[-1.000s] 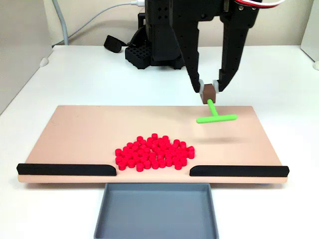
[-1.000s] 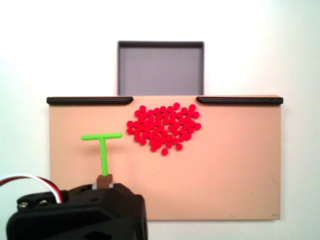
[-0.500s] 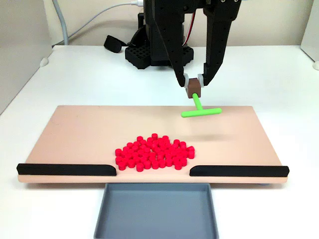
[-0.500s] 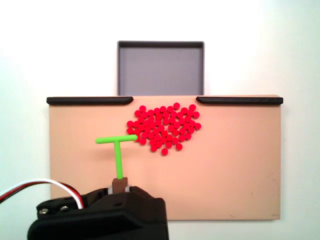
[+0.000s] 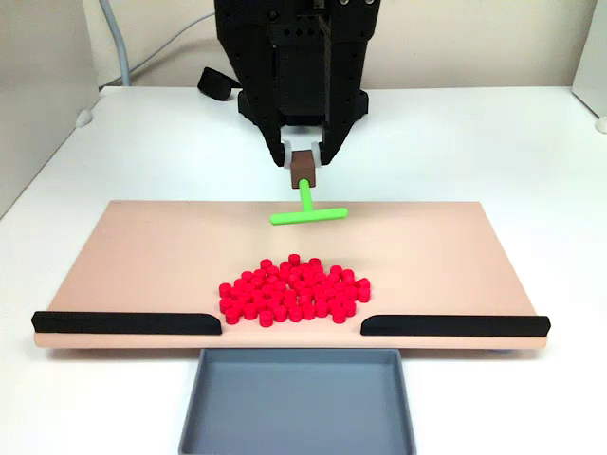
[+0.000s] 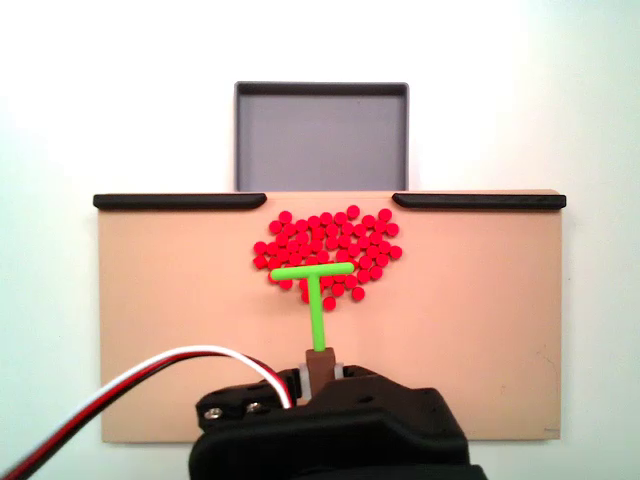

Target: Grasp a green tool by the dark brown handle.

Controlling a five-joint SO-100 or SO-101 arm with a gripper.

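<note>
The green tool (image 5: 307, 209) (image 6: 313, 293) is a bright green T with a thin stem and a crossbar. It hangs above the tan board (image 5: 142, 246) (image 6: 470, 330), its crossbar over the near edge of the red cylinders in a fixed view from above. My gripper (image 5: 303, 163) (image 6: 320, 367) is shut on the dark brown handle (image 5: 303, 168) (image 6: 319, 363), a small cube capping the stem. The black arm body hides most of the fingers in the fixed view from above.
A pile of dozens of red cylinders (image 5: 292, 290) (image 6: 325, 255) lies mid-board. Two long black strips (image 5: 123, 322) (image 5: 455, 325) line the board's edge beside a grey tray (image 5: 299, 398) (image 6: 320, 135). The arm's base (image 5: 275, 104) stands behind the board.
The arm has swung toward the board's middle, carrying the green tool with it. The crossbar now hangs at the edge of the red pile.
</note>
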